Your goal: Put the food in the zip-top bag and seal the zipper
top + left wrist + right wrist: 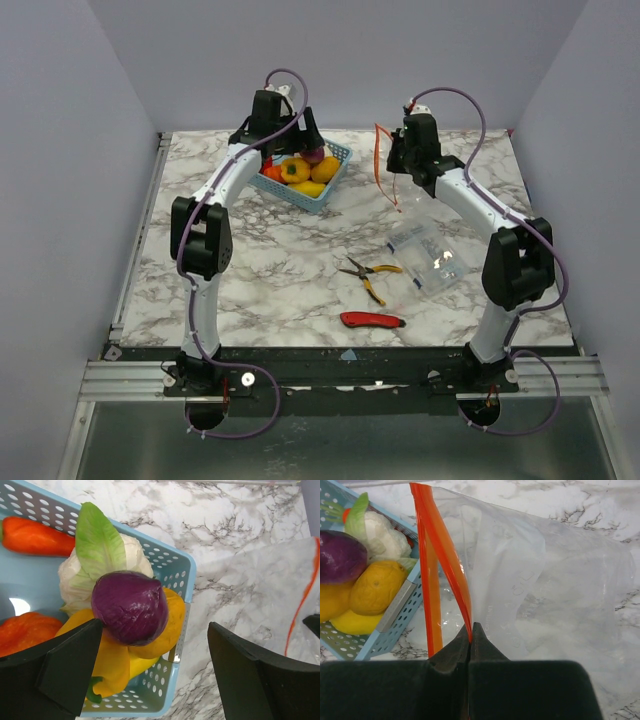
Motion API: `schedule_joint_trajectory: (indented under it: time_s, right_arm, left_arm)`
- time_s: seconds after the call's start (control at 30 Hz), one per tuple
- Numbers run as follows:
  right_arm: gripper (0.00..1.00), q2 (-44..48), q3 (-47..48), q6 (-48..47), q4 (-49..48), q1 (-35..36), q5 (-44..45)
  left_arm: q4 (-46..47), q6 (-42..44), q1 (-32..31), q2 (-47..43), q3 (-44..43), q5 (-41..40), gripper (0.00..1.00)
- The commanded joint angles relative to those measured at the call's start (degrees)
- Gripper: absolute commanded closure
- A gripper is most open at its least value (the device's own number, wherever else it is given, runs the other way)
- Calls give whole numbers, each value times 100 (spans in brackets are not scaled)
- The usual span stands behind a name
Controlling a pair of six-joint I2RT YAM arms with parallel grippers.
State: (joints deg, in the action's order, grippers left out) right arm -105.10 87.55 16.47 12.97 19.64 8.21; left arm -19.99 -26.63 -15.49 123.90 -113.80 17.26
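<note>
The food lies piled in a light blue basket [172, 562]: a purple onion [130, 605] on top, a yellow pepper [107, 665], a cauliflower [102, 547], a carrot [35, 537]. My left gripper [155, 630] hangs open just above the basket's corner, with the onion near its left finger and untouched. My right gripper [470, 627] is shut on the zipper [442, 555], holding the zip-top bag [545, 580] up beside the basket with its mouth parted. From above, the left gripper [298, 150] is over the basket and the right gripper [393, 162] holds the bag [398, 195].
A flat clear packet [432, 258] lies right of centre. Yellow-handled pliers [368, 272] and a red utility knife [372, 320] lie near the front of the marble table [280, 270]. Walls close in the back and both sides.
</note>
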Motion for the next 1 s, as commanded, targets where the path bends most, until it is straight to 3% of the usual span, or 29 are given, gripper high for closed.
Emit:
schedule_joint_trajectory:
  time_s: [0.0,0.63,0.97]
  right_arm:
    - [99,270,-18,12,12,-37,-83]
    - [99,184,-85,-31,11,-33,-13]
    - [99,190,-99,-54,5,-36,30]
  left_arm:
    - [65,-127,-7,237,-196,-229,13]
    - [36,-544,-16,794,-624,21,18]
    - [-256,-239,2,747,-903,-11,64]
